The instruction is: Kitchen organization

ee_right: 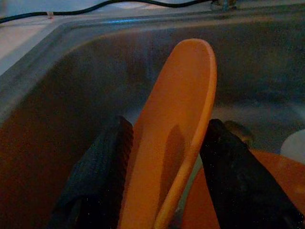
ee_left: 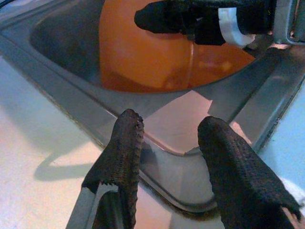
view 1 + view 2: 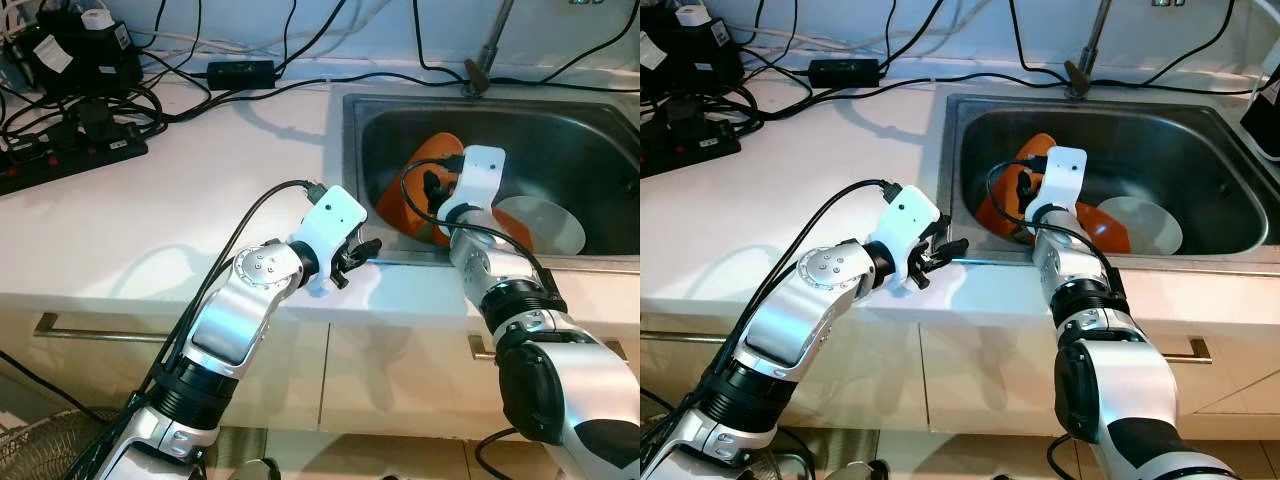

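Right gripper (image 1: 164, 157), inside the sink (image 3: 560, 120), straddled the rim of an upright orange plate (image 1: 176, 124), not yet gripping it; left gripper (image 2: 169, 162) waited spread at the sink edge; orange and white plate (image 3: 545, 222) remained uncleared
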Motion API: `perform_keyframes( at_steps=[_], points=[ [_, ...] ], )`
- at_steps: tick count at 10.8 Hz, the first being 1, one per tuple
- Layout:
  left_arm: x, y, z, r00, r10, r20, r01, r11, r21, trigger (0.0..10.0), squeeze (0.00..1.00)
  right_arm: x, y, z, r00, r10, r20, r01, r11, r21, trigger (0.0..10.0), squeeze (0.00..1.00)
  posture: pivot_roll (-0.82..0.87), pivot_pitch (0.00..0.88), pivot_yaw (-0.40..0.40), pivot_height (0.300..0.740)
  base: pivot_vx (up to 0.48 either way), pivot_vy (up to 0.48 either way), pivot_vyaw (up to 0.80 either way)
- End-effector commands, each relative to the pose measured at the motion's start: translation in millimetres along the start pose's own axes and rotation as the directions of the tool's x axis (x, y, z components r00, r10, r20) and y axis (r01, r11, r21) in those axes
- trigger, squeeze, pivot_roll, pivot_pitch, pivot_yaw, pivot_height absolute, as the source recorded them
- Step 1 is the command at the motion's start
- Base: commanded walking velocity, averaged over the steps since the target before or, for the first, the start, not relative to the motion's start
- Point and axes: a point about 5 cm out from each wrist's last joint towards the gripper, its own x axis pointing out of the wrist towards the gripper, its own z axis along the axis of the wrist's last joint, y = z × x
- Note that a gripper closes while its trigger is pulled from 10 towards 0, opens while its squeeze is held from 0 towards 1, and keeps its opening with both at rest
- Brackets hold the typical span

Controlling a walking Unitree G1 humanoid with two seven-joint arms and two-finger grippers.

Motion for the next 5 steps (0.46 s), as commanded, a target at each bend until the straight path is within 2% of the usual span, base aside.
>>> perform_keyframes(
  at_steps=[1, 3, 5],
  points=[
    [1.1, 2.3, -1.7, 1.000, 0.005, -0.013, -0.005, 1.000, -0.006, 10.0, 0.00, 3.0, 6.3, 18.0, 0.998, 0.025, 0.049, -0.024, 1.000, -0.014, 10.0, 0.00, 0.22, 0.117, -0.024, 0.740, 0.000, 0.000, 0.00],
    [1.8, 2.2, -1.7, 1.000, 0.004, -0.013, -0.004, 1.000, -0.007, 10.0, 0.00, 3.8, 4.8, 27.5, 0.996, 0.022, 0.083, -0.016, 0.997, -0.075, 10.0, 0.00, 0.22, 0.115, -0.025, 0.740, 0.000, 0.000, 0.00],
    [2.8, 2.1, -1.8, 1.000, 0.005, -0.011, -0.005, 1.000, -0.007, 10.0, 0.00, 4.1, 2.7, 34.9, 0.994, 0.015, 0.109, -0.005, 0.996, -0.094, 10.0, 0.00, 0.22, 0.112, -0.028, 0.740, 0.000, 0.000, 0.00]
  ],
)
